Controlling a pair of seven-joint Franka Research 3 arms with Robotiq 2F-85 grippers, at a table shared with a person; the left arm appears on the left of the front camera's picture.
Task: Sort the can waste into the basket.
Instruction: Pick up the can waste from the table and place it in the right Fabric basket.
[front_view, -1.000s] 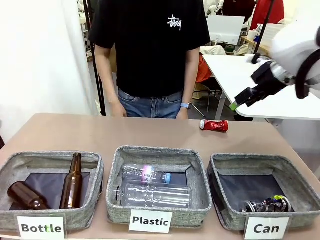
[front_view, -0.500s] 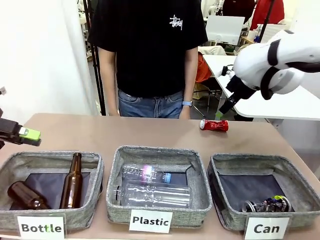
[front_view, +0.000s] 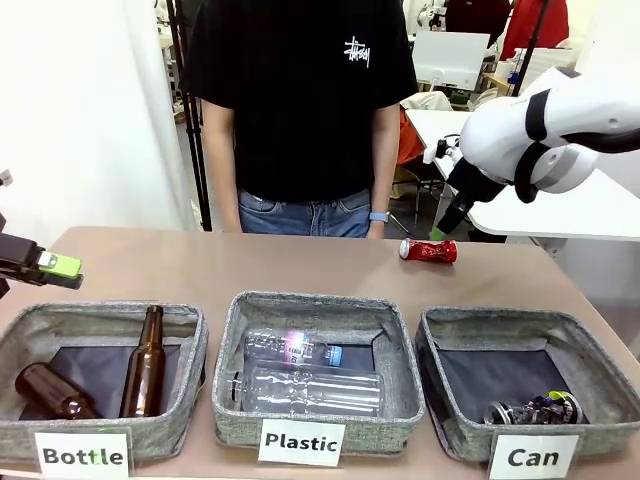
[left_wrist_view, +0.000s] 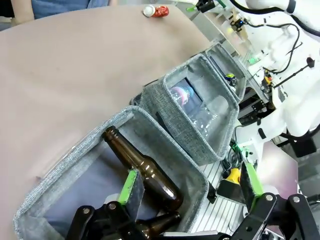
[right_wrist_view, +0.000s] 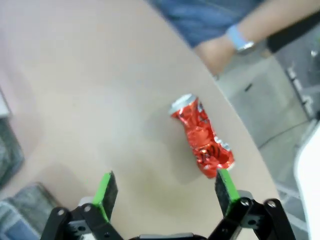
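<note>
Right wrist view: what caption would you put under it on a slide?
Open right gripper hovering above a crushed red can lying on the table, a person's hand nearby.

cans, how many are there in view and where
2: a crushed red can lying on the table near the far edge, and a dark can in the "Can" basket. Others may be hidden.

Probably a robotics lab: labelled sorting bins (front_view: 318, 362), exposed cabling (left_wrist_view: 295, 30), white worktables (front_view: 520, 175) behind.
</note>
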